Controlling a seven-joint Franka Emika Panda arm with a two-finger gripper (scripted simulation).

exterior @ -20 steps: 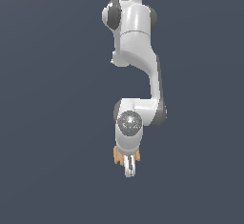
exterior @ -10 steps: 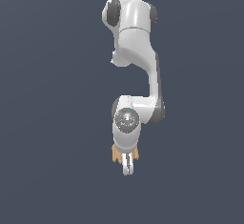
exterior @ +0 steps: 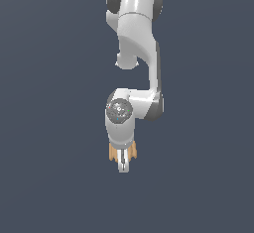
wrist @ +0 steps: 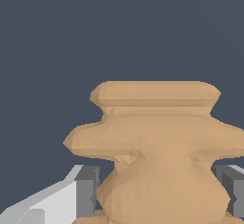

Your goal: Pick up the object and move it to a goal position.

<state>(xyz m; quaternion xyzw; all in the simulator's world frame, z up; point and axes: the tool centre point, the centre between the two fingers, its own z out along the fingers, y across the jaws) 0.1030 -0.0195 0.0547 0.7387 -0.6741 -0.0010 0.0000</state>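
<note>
**Tool straddles the lump**

The tool (wrist: 157,194) has its grey pads (wrist: 87,192) on either side of the tan object (wrist: 157,147), whose narrow waist sits between them; they already clamp it. The arm (exterior: 136,53) carries the object over the plain dark surface (exterior: 49,128).

The arm (exterior: 133,53) hangs folded downward, jaws drawn in against the tan object.

We saw a plain orange-tan, ridged lump (wrist: 157,156) without pattern, a glossy white robot arm (exterior: 136,43) with dark grey joint caps, pale grey gripper fingers (wrist: 57,201) tipped with darker grey pads (wrist: 87,189), and a uniform slate-blue backdrop (exterior: 49,103).
</note>
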